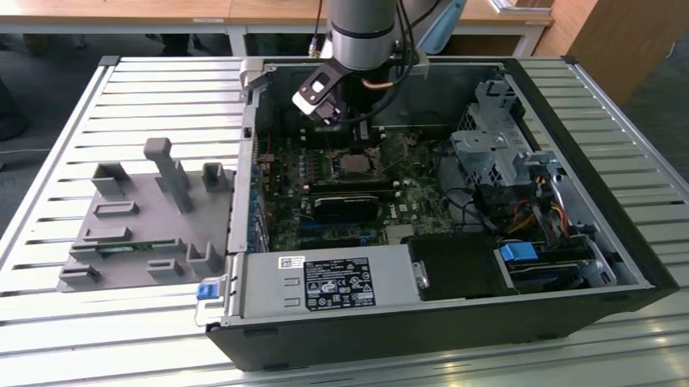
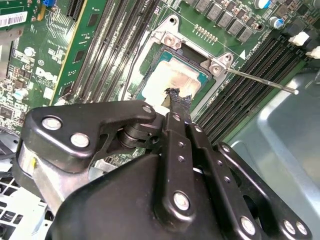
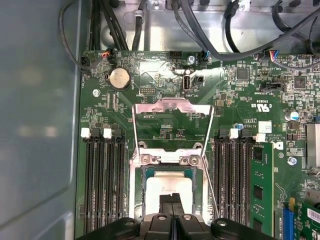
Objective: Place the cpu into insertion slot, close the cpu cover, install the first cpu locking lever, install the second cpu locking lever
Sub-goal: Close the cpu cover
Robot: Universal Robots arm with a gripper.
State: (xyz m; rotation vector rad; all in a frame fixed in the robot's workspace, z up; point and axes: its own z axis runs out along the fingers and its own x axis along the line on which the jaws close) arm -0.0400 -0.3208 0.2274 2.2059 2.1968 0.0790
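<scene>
Memory slots flank the seated cpu, claw pinched closed over it, cpu cover raised.

Slatted metal table, open computer case on it, grey fixture plate beside

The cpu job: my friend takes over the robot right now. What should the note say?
The gripper is shut, with its tips right over the cpu, and it holds nothing.
The cpu lies flat in the insertion slot, so that step is done.
The cpu cover is flipped open, away from the slot, and is not closed yet.
One locking lever sticks out free. With the cover open, neither lever looks installed.
</scene>
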